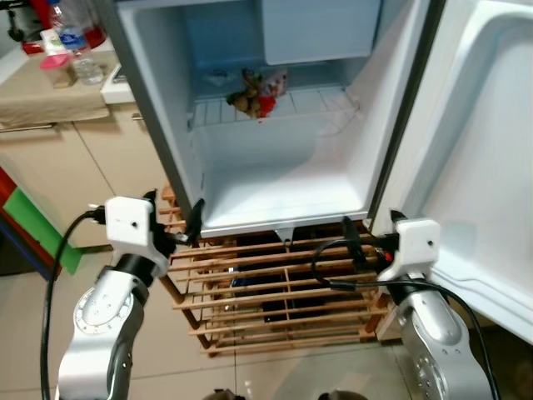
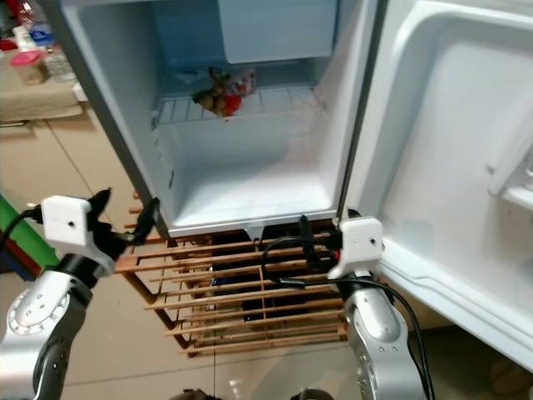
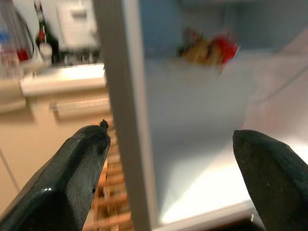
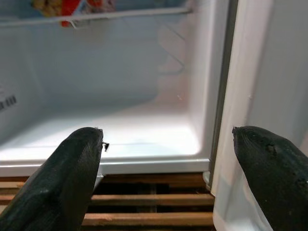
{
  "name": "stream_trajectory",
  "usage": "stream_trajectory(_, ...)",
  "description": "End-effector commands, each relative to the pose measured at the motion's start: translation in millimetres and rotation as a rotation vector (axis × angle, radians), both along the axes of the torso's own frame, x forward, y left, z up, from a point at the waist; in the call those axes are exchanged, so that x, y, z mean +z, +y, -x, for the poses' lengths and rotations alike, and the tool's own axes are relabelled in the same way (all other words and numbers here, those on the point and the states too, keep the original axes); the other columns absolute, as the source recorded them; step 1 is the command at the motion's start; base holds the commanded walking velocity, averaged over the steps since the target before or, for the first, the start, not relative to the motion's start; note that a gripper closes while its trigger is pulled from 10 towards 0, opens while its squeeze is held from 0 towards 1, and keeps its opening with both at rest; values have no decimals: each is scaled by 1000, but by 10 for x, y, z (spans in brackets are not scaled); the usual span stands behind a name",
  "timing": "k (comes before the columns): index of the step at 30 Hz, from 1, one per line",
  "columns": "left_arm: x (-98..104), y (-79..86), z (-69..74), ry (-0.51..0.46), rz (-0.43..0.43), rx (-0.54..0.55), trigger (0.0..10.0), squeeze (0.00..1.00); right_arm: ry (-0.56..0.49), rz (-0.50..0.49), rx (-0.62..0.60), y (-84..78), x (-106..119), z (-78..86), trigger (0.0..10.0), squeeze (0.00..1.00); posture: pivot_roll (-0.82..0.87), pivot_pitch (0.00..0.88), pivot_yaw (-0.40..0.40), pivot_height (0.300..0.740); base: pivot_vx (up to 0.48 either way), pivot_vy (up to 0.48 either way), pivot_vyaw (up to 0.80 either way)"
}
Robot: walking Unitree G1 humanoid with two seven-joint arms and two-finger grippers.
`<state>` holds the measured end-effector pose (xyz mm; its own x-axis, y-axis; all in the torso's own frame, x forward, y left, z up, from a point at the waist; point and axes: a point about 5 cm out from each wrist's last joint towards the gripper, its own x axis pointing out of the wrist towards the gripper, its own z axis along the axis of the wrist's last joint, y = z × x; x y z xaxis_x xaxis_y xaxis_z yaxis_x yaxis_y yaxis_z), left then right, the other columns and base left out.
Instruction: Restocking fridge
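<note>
Both silver arms are raised before the open fridge [image 1: 275, 179]. Left gripper [image 1: 185, 223] is held at the fridge's lower left corner, its fingers spread apart and empty; right gripper [image 1: 360, 242] is held near the lower right corner beside the open door [image 1: 483, 167], fingers likewise apart. A colourful snack packet [image 1: 258, 90] is seen on the wire shelf [image 1: 308, 107] inside. A wooden slatted rack [image 1: 275, 292] is placed beneath the fridge, and a bench [image 1: 50, 92] with bottles is seen left.
</note>
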<state>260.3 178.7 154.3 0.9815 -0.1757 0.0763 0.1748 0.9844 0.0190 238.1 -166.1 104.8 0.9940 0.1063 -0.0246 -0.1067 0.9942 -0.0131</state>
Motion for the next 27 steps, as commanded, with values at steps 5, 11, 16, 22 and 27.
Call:
stream_trajectory(5, -56, -111, -79, 27, 26, -18, 10000, 0, -63, -4, -13, -7, 127, -211, 10000, 0, -124, 0, 112, 740, 0, 0, 0)
stream_trajectory(11, -58, -144, -128, 30, 34, -13, 10000, 0, -56, -8, -8, -3, 117, -206, 10000, 0, -132, 0, 106, 740, 0, 0, 0)
stream_trajectory(16, -55, -168, -153, 26, 39, -8, 10000, 0, -46, -10, -4, 3, 94, -204, 10000, 0, -136, 0, 104, 740, -216, 0, 0)
stream_trajectory(22, -33, -212, -217, 16, 35, -19, 10000, 0, -46, -6, 3, 9, 91, -225, 10000, 0, -148, 0, 108, 740, -281, 0, 0)
stream_trajectory(27, -16, -248, -252, 9, 34, -29, 10000, 0, -42, -3, 7, 21, 78, -215, 10000, 0, -154, 0, 113, 740, -316, 0, 0)
